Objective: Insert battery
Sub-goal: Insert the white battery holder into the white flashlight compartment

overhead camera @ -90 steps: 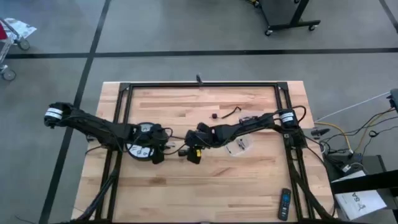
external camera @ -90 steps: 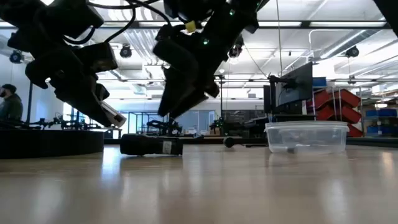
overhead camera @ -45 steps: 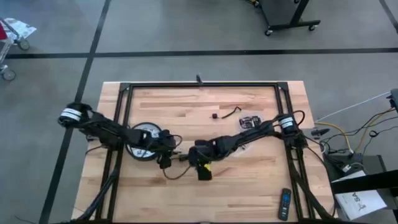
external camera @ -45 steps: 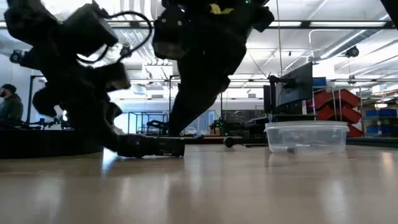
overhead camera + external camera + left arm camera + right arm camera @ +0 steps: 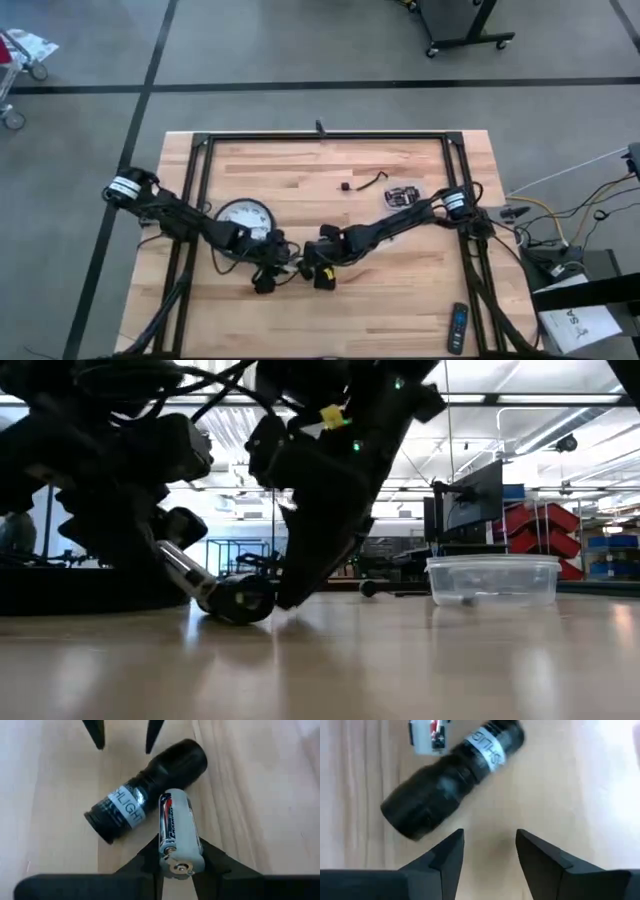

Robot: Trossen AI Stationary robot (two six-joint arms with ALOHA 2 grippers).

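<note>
A black flashlight with a white label lies on its side on the wooden table, between my two grippers. My left gripper is shut on a silver battery with a red and blue label, just on the near side of the flashlight. In the low view the battery slants down toward the flashlight. My right gripper stands open just beside the flashlight, touching nothing. In the high view both grippers meet around. My left gripper pinches the battery between its two fingers, on the two sides of the end nearest the wrist. The battery sticks out forward along the fingers and slants down, clear of the table. Its free end is at the flashlight's body; whether they touch I cannot tell.
A round white clock lies left of the grippers, partly under my left arm. A clear plastic tub stands to the right. A small black cable lies farther back, and a remote sits at the near right corner.
My left gripper has carried the battery toward the near edge and the right, down to the flashlight. My right gripper has come toward the near edge and lower, beside the flashlight. The flashlight has turned about on the table and now shows end-on in the low view.
</note>
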